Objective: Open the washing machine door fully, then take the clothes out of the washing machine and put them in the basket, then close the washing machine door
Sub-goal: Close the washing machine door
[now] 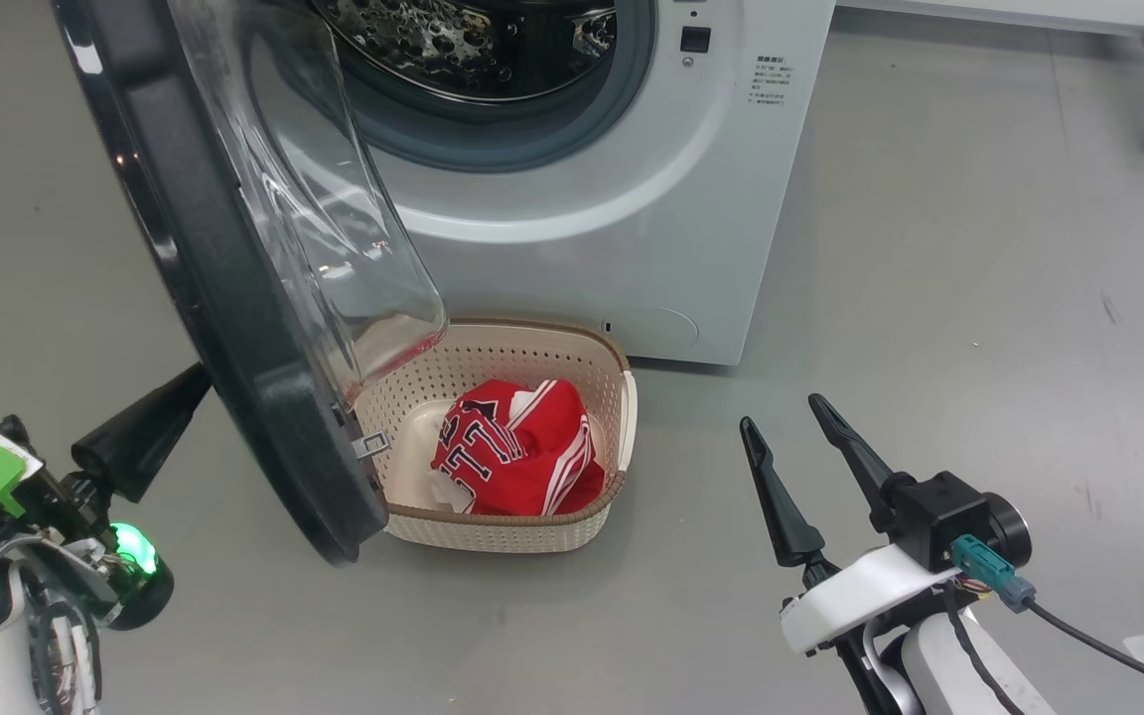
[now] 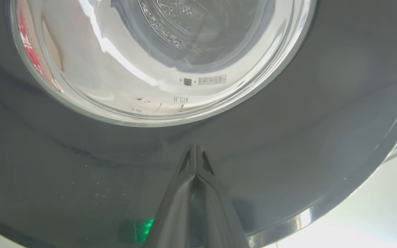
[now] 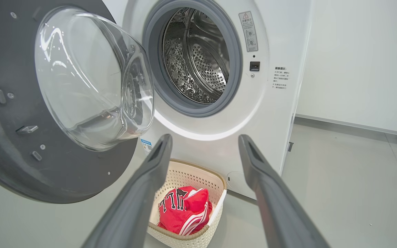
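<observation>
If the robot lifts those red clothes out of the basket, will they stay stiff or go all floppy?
Probably floppy: the red clothes lie crumpled and folded in the basket. Likely light too, being thin fabric.

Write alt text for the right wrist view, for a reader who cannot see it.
The washing machine door stands open at left, baring the steel drum of the white washing machine. On the floor below, the basket holds the red clothes. The right gripper is open, its fingers framing the basket.

Left side of the basket (image 1: 493, 531) behind the washing machine door (image 1: 234, 328); label print (image 1: 769, 81) unreadably small.
</observation>
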Controlling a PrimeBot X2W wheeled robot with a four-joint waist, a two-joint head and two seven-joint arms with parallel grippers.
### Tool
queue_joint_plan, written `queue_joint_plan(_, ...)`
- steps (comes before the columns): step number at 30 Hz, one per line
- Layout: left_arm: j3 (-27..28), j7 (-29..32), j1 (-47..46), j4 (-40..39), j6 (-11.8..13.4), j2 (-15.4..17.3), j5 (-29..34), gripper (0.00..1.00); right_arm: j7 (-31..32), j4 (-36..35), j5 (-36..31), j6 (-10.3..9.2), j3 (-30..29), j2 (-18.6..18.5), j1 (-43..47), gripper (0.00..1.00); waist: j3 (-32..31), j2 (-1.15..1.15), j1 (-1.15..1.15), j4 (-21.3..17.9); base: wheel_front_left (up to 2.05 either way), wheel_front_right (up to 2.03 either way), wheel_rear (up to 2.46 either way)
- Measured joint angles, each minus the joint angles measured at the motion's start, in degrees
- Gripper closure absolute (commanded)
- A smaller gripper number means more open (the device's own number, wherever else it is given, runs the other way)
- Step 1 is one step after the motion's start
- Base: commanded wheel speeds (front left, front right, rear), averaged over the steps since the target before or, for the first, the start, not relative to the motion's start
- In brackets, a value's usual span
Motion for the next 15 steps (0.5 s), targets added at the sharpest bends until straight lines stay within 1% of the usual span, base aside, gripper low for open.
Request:
queue_joint_plan(3, 0.5, -3.6, 0.4, -1.5, -1.6, -0.1, 2.5, 1.0, 0.0, 0.0, 0.0, -0.4, -0.3, 0.0, 0.5, 0.0, -0.3, 0.0, 0.0, 0.4, 0.0, 0.0, 0.0)
queue_joint_plan(7, 0.0, -7.8, 2.6, -4.1, -5.0, 0.2, 10.0, 1.0, 0.0, 0.1, 0.8, -0.4, -0.3, 0.0, 1.1, 0.0, -0.8, 0.0, 0.0, 1.1, 0.0, 0.0, 0.0)
queue_joint_plan(9, -1.3, -9.7, 4.4, -5.4, -7.2, 1.3, 14.4, 1.0, 0.0, 0.1, 0.9, -0.4, -0.3, 0.0, 1.2, 0.0, -1.1, 0.0, 0.0, 1.5, 0.0, 0.0, 0.0)
queue_joint_plan(11, -2.2, -11.6, 6.2, -6.4, -9.1, 3.2, 18.5, 1.0, 0.0, 0.1, 0.9, -0.4, -0.3, 0.0, 1.2, 0.0, -1.4, 0.0, 0.0, 1.9, 0.0, 0.0, 0.0)
queue_joint_plan(13, -2.5, -13.5, 7.6, -7.5, -10.3, 4.3, 21.4, 1.0, 0.0, 0.1, 1.0, -0.38, -0.2, 0.0, 1.3, 0.0, -1.6, 0.0, 0.0, 2.3, 0.0, 0.0, 0.0)
queue_joint_plan(15, -3.1, -15.2, 8.8, -8.4, -11.1, 5.1, 24.1, 1.0, 0.0, 0.1, 1.0, -0.38, -0.1, 0.0, 1.5, 0.0, -1.9, 0.0, 0.0, 2.7, 0.0, 0.0, 0.0)
